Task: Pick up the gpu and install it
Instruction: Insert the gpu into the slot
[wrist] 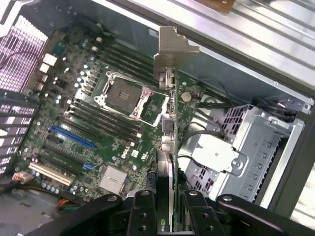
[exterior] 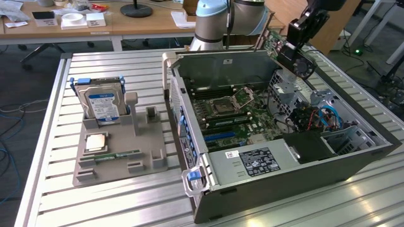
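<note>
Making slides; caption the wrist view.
The gripper's jaws hold the gpu edge-on above the motherboard inside the open case.

The exterior camera stands high, off a front corner of the open computer case [exterior: 284,179]. It looks down at a slant across the case toward the desk [exterior: 126,26] behind it. It sits far enough back to take in the whole case and much of the slatted table [exterior: 126,198] beside it. The wrist camera hangs close above the case and faces down into it, along the edge of the gpu [wrist: 170,123]. Both views share the inside of the case: the motherboard [exterior: 262,120] and its CPU socket [exterior: 225,106]. That socket [wrist: 123,96] shows far nearer from the wrist.
</note>
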`<state>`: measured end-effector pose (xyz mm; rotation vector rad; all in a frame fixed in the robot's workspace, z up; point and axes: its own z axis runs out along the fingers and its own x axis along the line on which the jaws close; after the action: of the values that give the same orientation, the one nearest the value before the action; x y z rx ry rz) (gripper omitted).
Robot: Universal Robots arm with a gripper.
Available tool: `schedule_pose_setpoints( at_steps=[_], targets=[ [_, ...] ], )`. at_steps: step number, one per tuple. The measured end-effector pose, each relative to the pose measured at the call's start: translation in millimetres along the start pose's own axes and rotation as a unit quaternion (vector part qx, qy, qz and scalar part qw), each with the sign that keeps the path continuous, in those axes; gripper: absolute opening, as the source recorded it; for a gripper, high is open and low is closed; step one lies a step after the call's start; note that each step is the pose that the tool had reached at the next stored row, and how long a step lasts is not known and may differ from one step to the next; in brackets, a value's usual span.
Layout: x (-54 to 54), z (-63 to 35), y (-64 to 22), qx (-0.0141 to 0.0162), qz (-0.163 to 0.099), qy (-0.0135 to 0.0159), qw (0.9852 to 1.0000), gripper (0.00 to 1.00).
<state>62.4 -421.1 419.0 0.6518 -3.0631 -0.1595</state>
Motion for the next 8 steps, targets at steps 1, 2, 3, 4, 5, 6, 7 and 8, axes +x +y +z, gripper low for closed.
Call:
schedule_pose_setpoints(
  at_steps=[1,2,3,4,5,6,7,8],
  targets=[
    [0.0,0.0,0.0,-0.0001,-0.006,0.0007,1.0,0.26],
    [0.0,0.0,0.0,-0.0002,-0.013,0.0014,0.9999,0.26],
    [0.0,0.0,0.0,-0.0003,-0.02,0.002,0.9998,0.26],
    [0.0,0.0,0.0,-0.0004,-0.027,0.0027,0.9996,0.26],
    [0.0,0.0,0.0,-0.0005,-0.033,0.0034,0.9994,0.26],
    [0.0,0.0,0.0,-0.0006,-0.04,0.0041,0.9992,0.26],
    [0.0,0.0,0.0,-0.0007,-0.047,0.0048,0.9989,0.26],
    [0.0,0.0,0.0,-0.0008,-0.055,0.0055,0.9985,0.26]
  ],
)
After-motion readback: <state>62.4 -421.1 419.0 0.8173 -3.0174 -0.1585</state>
